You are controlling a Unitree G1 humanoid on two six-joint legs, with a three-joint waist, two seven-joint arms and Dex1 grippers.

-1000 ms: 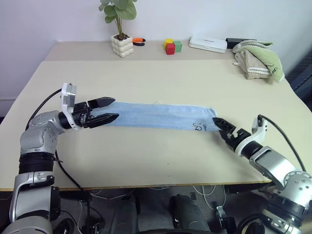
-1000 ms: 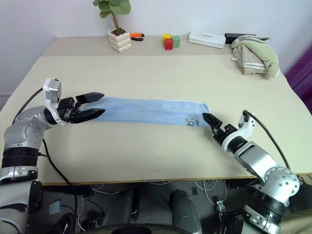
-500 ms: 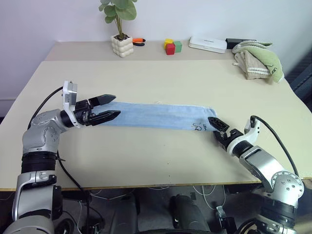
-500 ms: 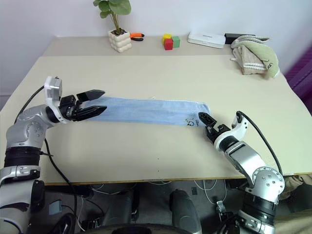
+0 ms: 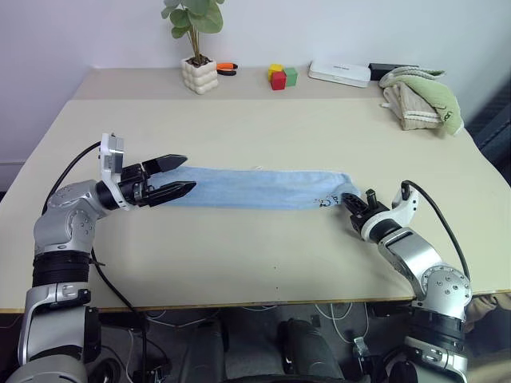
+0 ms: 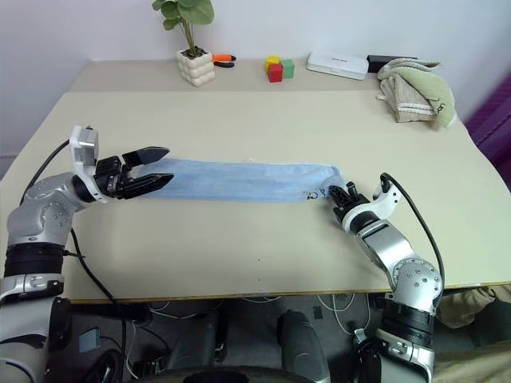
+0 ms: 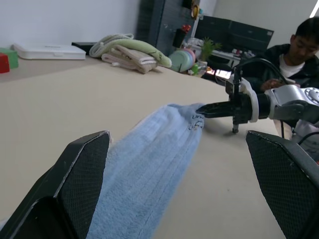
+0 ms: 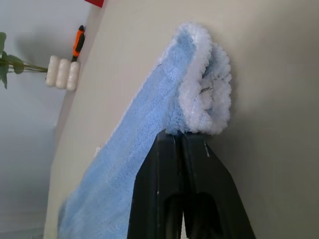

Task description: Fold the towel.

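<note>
Terry cloth, soft and limp: the towel (image 5: 255, 188) lies as a long narrow strip across the table (image 5: 263, 128), and will sag wherever unsupported, so its end corners look the best holds. The right gripper (image 6: 339, 197) is clamped on its whitish end edge; the left gripper (image 5: 176, 177) gapes wide at the other end.

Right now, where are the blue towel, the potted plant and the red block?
towel (image 5: 255, 188): left eye view, middle of the cloth strip.
potted plant (image 5: 200, 75): left eye view, its white pot.
red block (image 5: 279, 80): left eye view, front face.
</note>
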